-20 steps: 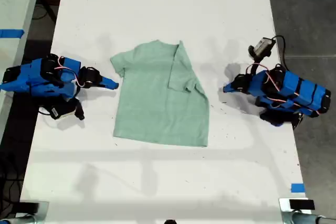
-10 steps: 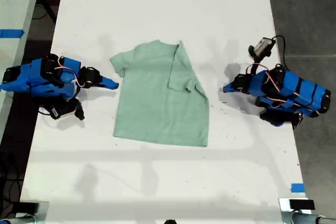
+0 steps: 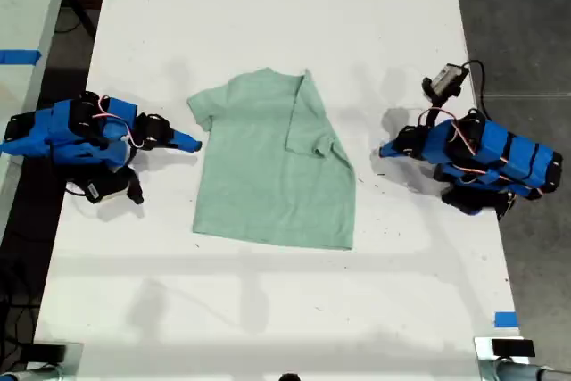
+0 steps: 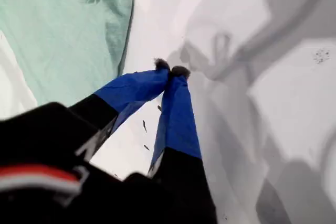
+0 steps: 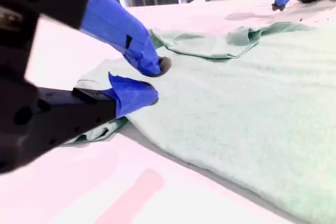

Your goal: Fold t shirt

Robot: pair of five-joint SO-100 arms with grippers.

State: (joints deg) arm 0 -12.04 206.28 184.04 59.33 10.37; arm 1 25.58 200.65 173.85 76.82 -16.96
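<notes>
No legible text or labels.

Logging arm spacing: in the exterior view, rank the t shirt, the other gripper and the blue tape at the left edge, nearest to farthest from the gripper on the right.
From my first gripper:
1. t shirt, right beside it, mid-table.
2. my second gripper, across the shirt.
3. blue tape, exterior view's far left edge.

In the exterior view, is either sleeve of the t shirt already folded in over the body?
Yes. On the exterior view's right, the t shirt has its sleeve folded in over the body; the other sleeve lies spread out.
</notes>
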